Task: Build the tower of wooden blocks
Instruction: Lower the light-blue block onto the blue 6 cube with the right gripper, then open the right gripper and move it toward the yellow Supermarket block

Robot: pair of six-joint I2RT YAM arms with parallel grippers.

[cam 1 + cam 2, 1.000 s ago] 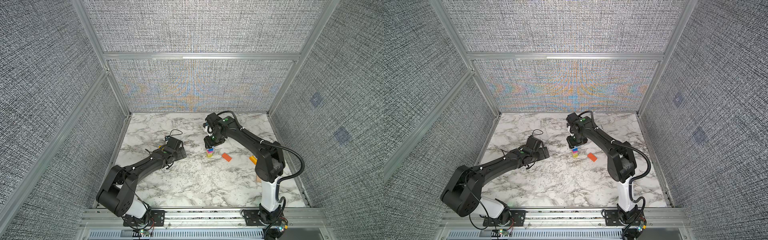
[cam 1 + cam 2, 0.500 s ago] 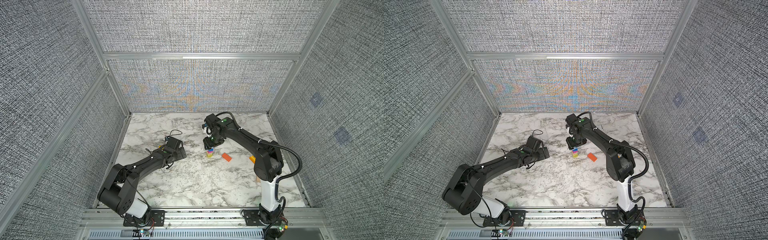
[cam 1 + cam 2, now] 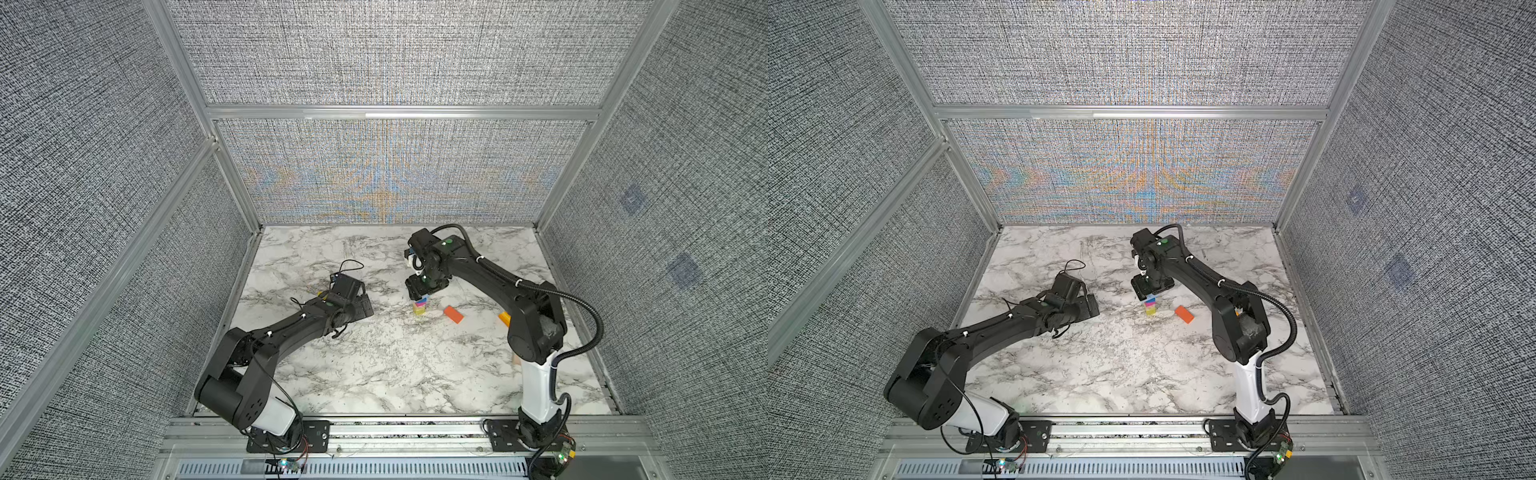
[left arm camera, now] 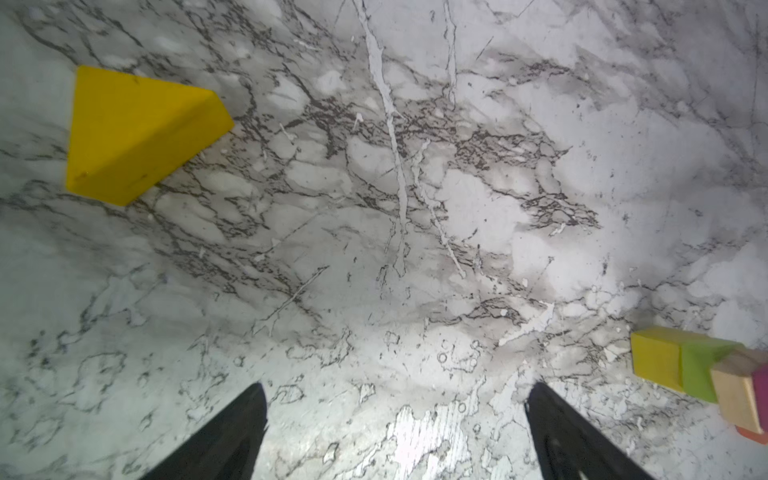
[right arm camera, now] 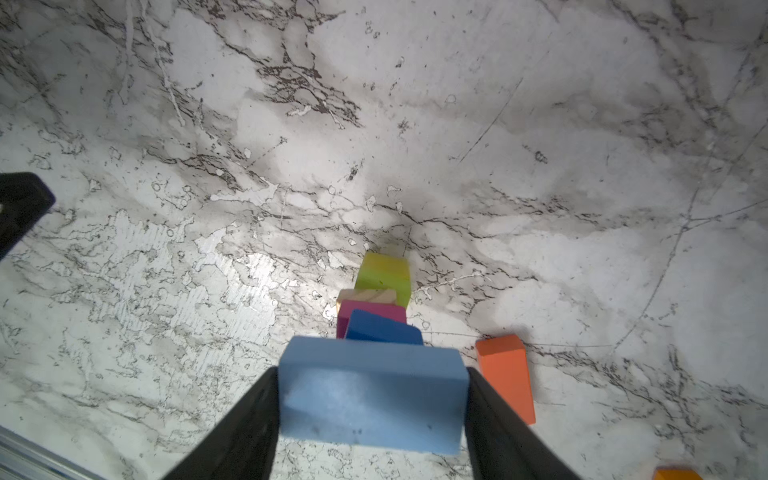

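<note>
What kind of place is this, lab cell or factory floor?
Most likely a lab robot test cell, not a factory. The left arm and right arm are bolted to an aluminium rail. Grey fabric-look panels box in a marble-pattern tabletop. The only workpieces are toy wood blocks.

tower (image 3: 419,308) mid-table (image 3: 374,365), under my right gripper (image 5: 372,374) | top slab (image 5: 370,395) between my right jaws, above tower | loose slab (image 3: 453,314) on table just right of tower | small block (image 3: 504,318) farther right | wedge (image 4: 137,133) on table left of tower, near my left gripper (image 4: 395,390)
</note>
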